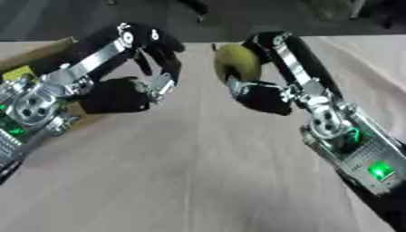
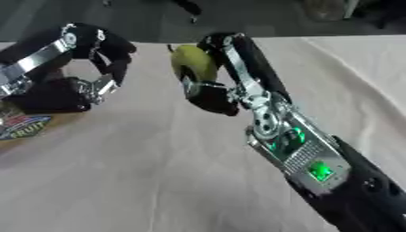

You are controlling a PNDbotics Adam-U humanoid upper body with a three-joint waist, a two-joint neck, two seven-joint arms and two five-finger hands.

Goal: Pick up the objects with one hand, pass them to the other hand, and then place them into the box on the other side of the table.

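I see the right robot hand (image 1: 266,93) curled around the yellow-green fruit (image 1: 235,61) above the counter (image 1: 198,181), with the left robot hand (image 1: 147,68) just left of it, fingers bent, holding nothing.

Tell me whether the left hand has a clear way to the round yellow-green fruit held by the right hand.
Probably yes. The left hand hangs with curled fingers holding nothing beside the round yellow-green fruit, which the right hand grips above the bare table; nothing lies between them.
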